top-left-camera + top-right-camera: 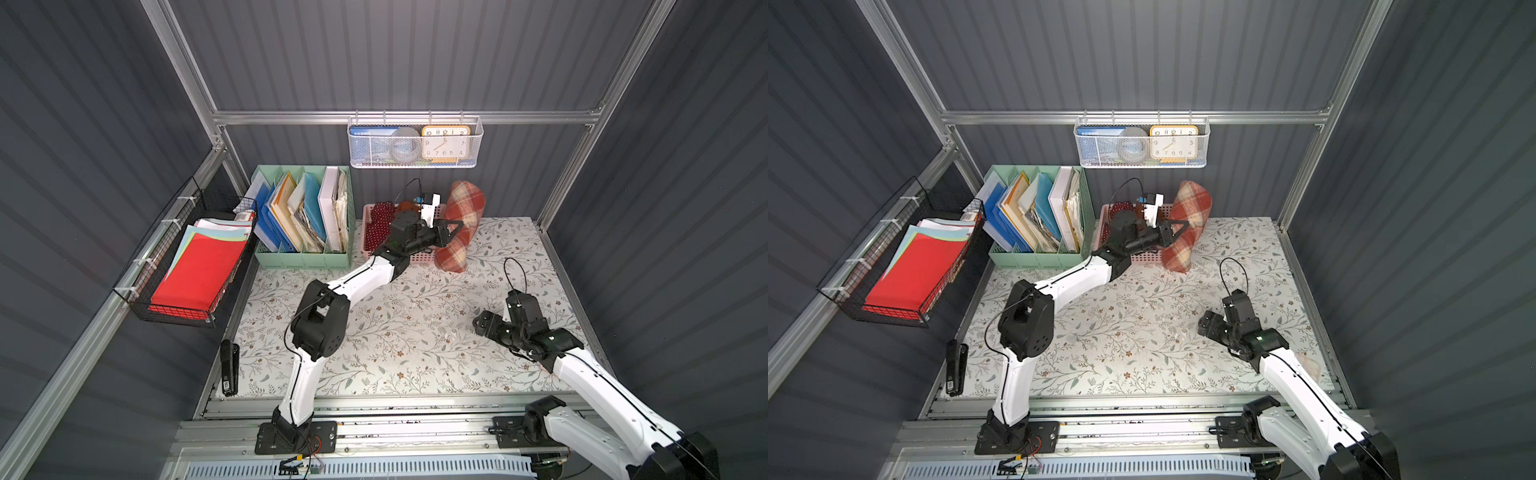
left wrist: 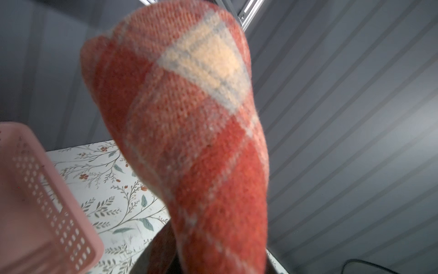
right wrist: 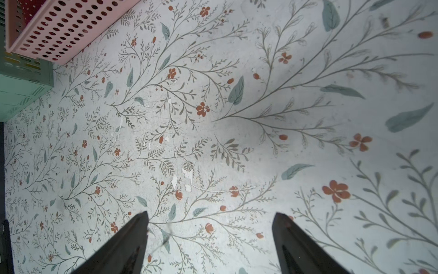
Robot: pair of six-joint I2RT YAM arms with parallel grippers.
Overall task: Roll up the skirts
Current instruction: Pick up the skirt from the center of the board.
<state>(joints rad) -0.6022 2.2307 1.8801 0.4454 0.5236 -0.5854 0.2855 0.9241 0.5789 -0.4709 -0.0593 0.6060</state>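
Note:
The red-and-cream plaid skirt (image 1: 462, 220) (image 1: 1188, 224) is a thick roll, held tilted on end just right of the pink basket (image 1: 419, 261). My left gripper (image 1: 451, 232) (image 1: 1173, 232) is shut on its middle. In the left wrist view the plaid skirt (image 2: 189, 142) fills the frame and hides the fingers. The polka-dot skirt (image 1: 380, 226) and the rust-orange skirt (image 1: 405, 206) lie in the basket, partly behind the left arm. My right gripper (image 1: 478, 325) (image 3: 211, 214) hangs open and empty over the floral table (image 3: 237, 118), at the right.
A green file organizer (image 1: 303, 216) stands left of the pink basket (image 3: 59, 30). A black wire basket of red paper sheets (image 1: 195, 274) hangs on the left wall. A white mesh basket with a clock (image 1: 415, 143) hangs at the back. A black stapler (image 1: 229, 368) lies front left.

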